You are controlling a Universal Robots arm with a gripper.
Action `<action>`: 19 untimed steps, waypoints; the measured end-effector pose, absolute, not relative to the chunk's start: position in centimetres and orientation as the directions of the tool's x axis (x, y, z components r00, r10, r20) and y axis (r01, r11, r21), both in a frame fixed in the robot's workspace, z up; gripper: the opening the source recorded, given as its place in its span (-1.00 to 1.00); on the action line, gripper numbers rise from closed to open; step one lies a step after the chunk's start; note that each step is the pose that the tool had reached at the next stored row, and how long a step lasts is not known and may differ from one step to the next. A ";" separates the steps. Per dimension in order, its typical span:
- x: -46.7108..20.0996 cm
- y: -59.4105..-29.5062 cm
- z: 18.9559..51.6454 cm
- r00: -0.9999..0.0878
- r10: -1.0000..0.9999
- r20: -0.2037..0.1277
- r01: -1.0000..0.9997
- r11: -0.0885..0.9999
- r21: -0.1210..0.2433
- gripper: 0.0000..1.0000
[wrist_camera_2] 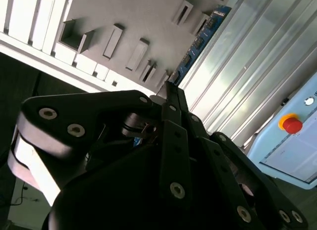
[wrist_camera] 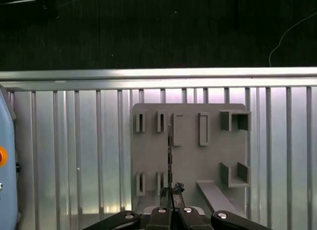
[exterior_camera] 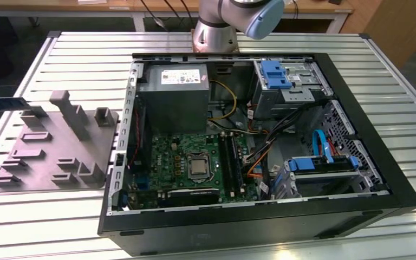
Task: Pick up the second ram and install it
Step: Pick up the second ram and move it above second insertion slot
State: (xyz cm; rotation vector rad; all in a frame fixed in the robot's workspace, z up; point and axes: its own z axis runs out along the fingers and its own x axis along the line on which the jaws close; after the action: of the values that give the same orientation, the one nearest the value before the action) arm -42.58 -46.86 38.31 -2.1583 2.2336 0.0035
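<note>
Black claw (wrist_camera_2: 170,91) clamped on one end of thin blue-green circuit-stick second ram (wrist_camera_2: 199,41), over grey slotted plastic tray (wrist_camera: 198,156) nr bench edge. Risk: w/ end-only grip, stick may pivot, slip, or snag tray posts.

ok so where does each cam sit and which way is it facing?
Exterior view: off the arm, high, angled down on the open PC case, grey fixture plate and slatted table; the arm's base shows behind.
First wrist view: at the wrist, looking along the gripper straight onto the plate; linkage shows.
Second wrist view: at the wrist, offset, looking obliquely past the gripper at the second ram it holds.
Shared: all show plate and ram; both wrist views show the gripper.
</note>
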 end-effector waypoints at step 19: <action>-41.4 -46.9 40.4 -0.034 -0.999 -0.027 -0.999 0.035 -0.027 -0.77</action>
State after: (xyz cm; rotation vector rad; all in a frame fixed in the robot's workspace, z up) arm -41.44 -46.86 40.40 -2.1561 2.2323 -0.0003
